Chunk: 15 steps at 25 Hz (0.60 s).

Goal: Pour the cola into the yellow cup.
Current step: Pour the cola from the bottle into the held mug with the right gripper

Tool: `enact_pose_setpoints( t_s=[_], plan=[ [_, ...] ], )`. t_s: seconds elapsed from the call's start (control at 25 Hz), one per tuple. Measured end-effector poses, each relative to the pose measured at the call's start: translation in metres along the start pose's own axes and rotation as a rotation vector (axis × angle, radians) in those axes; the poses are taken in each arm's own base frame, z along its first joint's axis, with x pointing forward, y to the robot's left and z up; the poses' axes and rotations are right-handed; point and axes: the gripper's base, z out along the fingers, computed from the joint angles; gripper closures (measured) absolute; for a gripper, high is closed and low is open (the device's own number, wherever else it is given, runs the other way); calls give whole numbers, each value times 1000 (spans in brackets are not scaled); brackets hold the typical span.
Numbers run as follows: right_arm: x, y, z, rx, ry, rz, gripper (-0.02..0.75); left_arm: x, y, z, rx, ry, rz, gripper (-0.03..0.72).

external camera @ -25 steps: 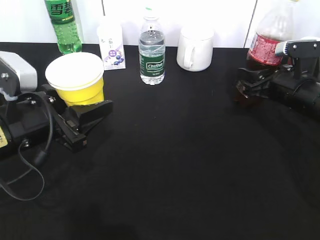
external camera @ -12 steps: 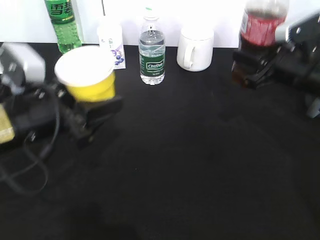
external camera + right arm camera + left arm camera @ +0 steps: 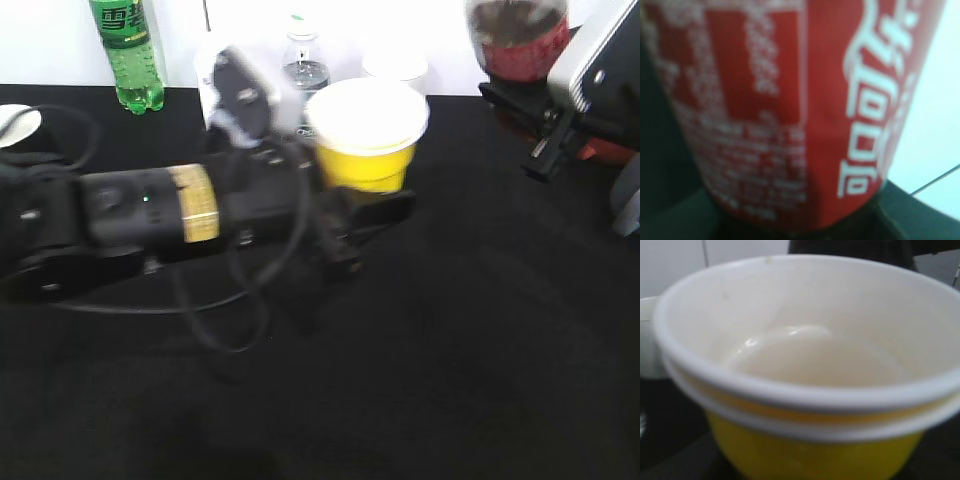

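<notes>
My left gripper (image 3: 368,205) is shut on the yellow cup (image 3: 366,135) and holds it upright above the middle of the table. In the left wrist view the cup (image 3: 805,390) fills the frame; its white inside is empty. My right gripper (image 3: 530,125) is shut on the cola (image 3: 518,38) and holds it lifted at the top right; the bottle's top is out of view. In the right wrist view the cola's red label (image 3: 790,100) fills the frame and the fingers show at the bottom, on both sides of it.
A green soda bottle (image 3: 126,52) stands at the back left. A small water bottle (image 3: 303,62) and a white mug (image 3: 397,66) stand at the back, partly behind my left arm and the cup. The table (image 3: 450,350) is black.
My left arm has swung far to the right with the yellow cup, from the left side to the table's middle. My right gripper has raised the cola higher.
</notes>
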Motion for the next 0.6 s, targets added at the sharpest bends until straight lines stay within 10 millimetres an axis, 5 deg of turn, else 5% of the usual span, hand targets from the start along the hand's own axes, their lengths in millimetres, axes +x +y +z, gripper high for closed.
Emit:
enact_pose_setpoints(
  t_s=[0.6],
  plan=[
    [2,-9,0,90,49,-546,374,5,-6,9,3,49,-18,243]
  ],
)
